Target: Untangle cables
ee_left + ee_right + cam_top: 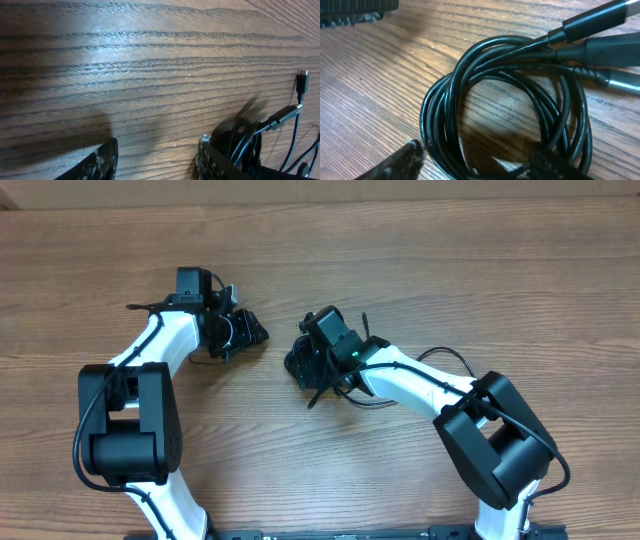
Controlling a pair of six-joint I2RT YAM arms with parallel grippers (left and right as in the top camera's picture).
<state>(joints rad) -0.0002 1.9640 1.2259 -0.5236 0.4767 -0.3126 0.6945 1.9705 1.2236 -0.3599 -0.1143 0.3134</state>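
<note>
The cables [445, 115] are thin black cords wound in a loose coil on the wooden table, with several plugs [600, 50] at the upper right of the right wrist view. My right gripper [475, 162] is open and straddles the coil's near side. In the overhead view it [300, 360] sits over the coil at the table's middle, and loose strands [335, 392] trail below it. My left gripper [250, 332] is open and empty, a little left of the coil. In the left wrist view [159, 157] only bare wood lies between its fingers. More black cords [245, 145] and a plug [302, 80] lie outside its right finger.
The wooden table [400, 260] stretches far behind both grippers. The two grippers are close together, and the left one's finger shows at the top left of the right wrist view [355, 12]. The arm bases stand at the near edge.
</note>
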